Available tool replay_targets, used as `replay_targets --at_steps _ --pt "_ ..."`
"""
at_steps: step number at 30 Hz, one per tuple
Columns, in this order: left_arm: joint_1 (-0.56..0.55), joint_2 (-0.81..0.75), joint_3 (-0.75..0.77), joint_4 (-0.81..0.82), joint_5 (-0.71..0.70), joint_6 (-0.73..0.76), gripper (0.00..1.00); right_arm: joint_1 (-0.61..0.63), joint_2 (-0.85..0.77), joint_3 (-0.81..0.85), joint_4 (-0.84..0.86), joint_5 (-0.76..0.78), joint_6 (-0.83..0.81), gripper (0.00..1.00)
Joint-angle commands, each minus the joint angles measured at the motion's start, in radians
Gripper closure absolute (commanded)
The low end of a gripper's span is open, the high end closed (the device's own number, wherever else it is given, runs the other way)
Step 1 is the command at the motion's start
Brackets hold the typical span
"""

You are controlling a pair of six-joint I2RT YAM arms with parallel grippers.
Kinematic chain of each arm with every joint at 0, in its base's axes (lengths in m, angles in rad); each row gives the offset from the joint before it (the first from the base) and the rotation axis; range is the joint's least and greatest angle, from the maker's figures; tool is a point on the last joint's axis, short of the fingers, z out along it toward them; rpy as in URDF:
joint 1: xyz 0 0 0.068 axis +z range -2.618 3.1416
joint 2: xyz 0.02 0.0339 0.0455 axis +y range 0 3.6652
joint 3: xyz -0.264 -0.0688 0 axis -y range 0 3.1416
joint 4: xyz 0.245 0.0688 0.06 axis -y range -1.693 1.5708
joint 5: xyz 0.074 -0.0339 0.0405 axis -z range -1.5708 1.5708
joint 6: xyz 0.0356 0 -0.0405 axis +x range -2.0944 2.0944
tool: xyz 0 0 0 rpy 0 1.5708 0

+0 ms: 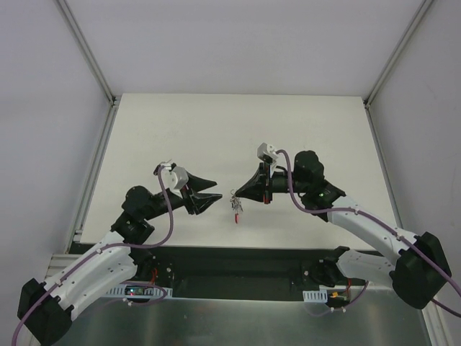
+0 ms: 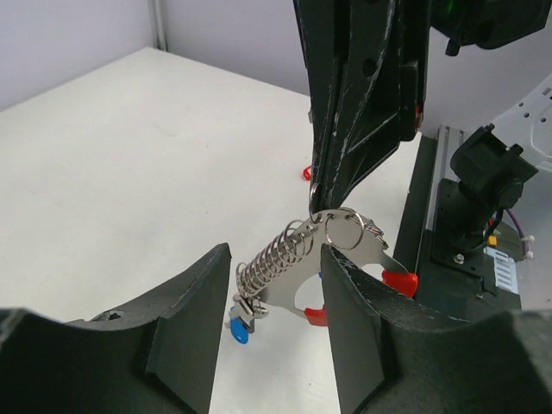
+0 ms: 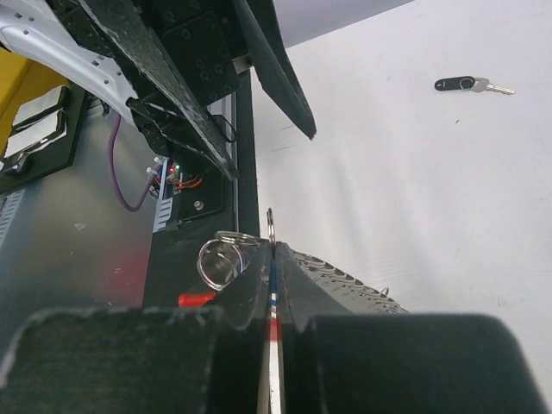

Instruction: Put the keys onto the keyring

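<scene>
The right claw [image 1: 237, 192] is clenched on the keyring [image 2: 285, 255]; the left claw [image 1: 217, 189], at its 9 o'clock, stands released.

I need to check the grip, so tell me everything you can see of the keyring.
The keyring is shiny silver metal: a split ring on top, a coil spring and a flat plate with red plastic pieces. It hangs tilted above the table, pinched at its top by the shut right gripper. A blue key head shows at its low end.
</scene>
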Motion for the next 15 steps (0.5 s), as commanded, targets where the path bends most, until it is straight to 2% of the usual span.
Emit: replay_targets --at_steps 1,4,7,10,15 --pt "0.011 0.053 0.066 -0.012 0.064 -0.005 0.54 0.0 -0.041 0.055 0.041 -0.017 -0.019 0.99" --pt "0.011 0.117 0.072 0.078 0.119 -0.046 0.54 -0.002 -0.041 0.055 0.05 -0.02 -0.017 0.98" --pt "0.011 0.162 0.095 0.089 0.157 -0.057 0.55 -0.002 -0.043 0.067 0.017 -0.021 -0.048 0.99" --pt "0.011 0.184 0.127 0.048 0.19 -0.033 0.55 0.003 -0.049 0.125 -0.14 0.003 -0.167 0.99" --pt "0.011 0.178 0.183 -0.118 0.199 0.065 0.53 0.038 -0.075 0.281 -0.584 0.144 -0.419 0.99"
